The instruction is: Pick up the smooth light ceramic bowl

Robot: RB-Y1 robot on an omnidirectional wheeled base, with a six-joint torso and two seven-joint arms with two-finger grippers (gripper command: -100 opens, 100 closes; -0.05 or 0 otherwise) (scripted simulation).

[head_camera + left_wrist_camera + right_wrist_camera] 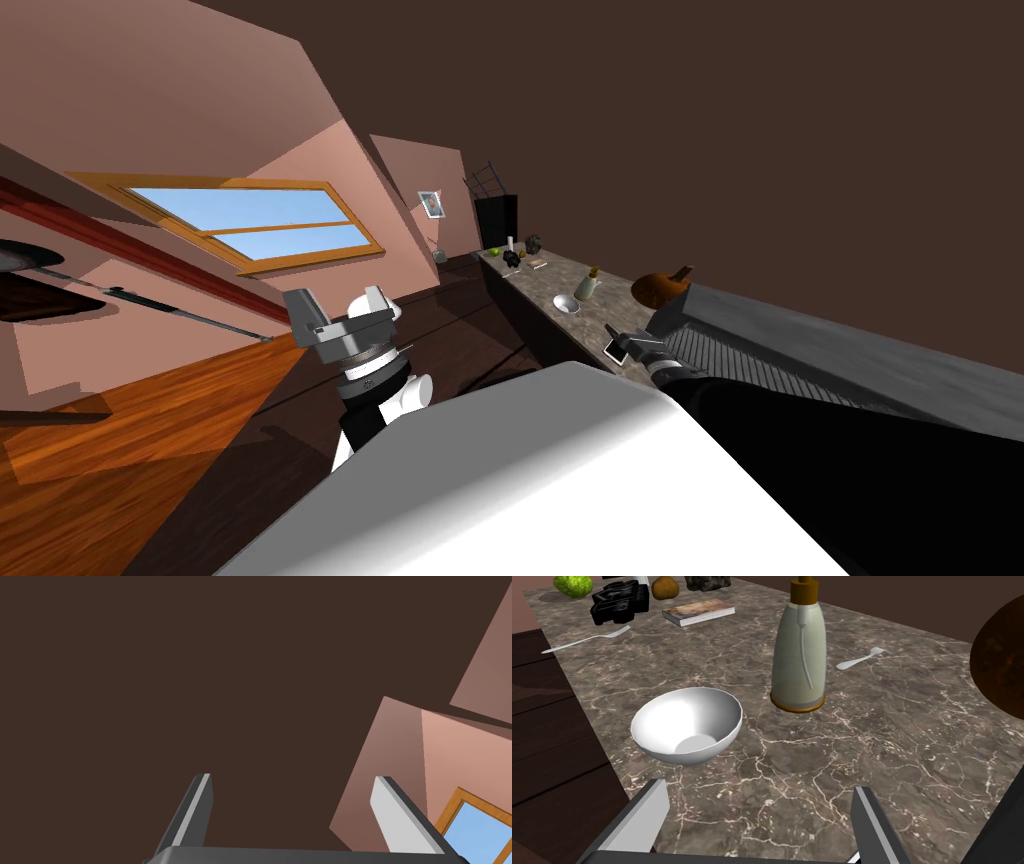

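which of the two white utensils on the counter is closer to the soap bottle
The short white utensil beside the soap bottle; the long fork lies far off by the black block.

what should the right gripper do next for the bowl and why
Probably shift the open right gripper sideways, away from the soap bottle, then forward: the white bowl sits on the counter ahead of one finger, not centred between them.
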